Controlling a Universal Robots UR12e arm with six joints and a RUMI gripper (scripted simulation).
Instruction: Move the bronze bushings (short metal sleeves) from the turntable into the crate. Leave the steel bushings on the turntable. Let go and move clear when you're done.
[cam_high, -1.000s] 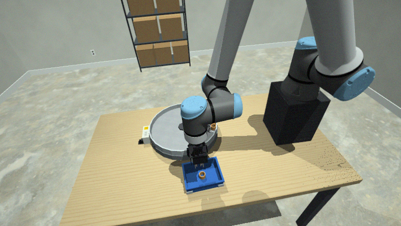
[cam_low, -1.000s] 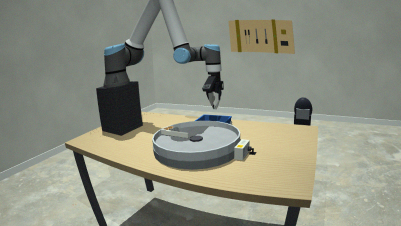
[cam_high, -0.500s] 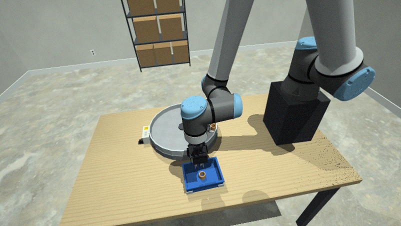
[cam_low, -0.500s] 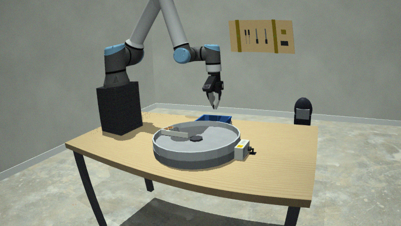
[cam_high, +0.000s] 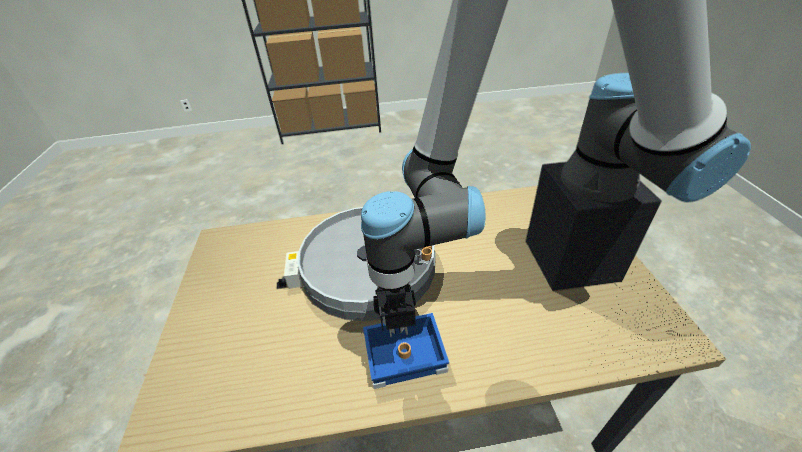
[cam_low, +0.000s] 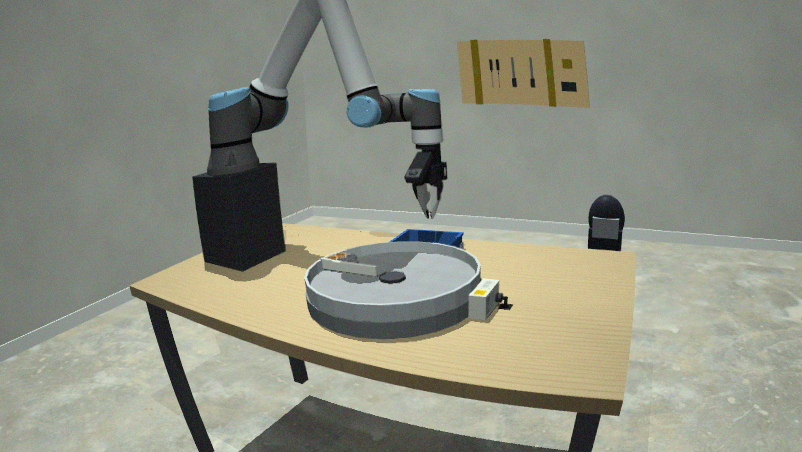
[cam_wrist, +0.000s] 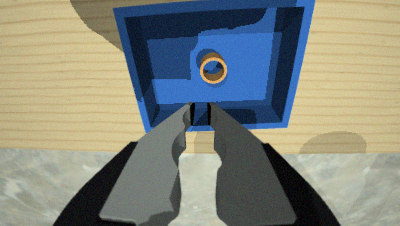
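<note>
The pincer (cam_low: 429, 213) hangs high above the near wall of the blue crate (cam_high: 433, 341), its two grey fingers pressed almost together with nothing between them. One bronze bushing (cam_wrist: 213, 70) stands in the crate, below the pincer and a little past its tips. I think the next job is fetching another one. A second bronze bushing (cam_high: 426, 253) sits at the right edge of the turntable (cam_high: 331, 263), by a grey bar, close under the arm's wrist. The arm should go up and over the rim, spread its fingers first, then come straight down on the sleeve.
</note>
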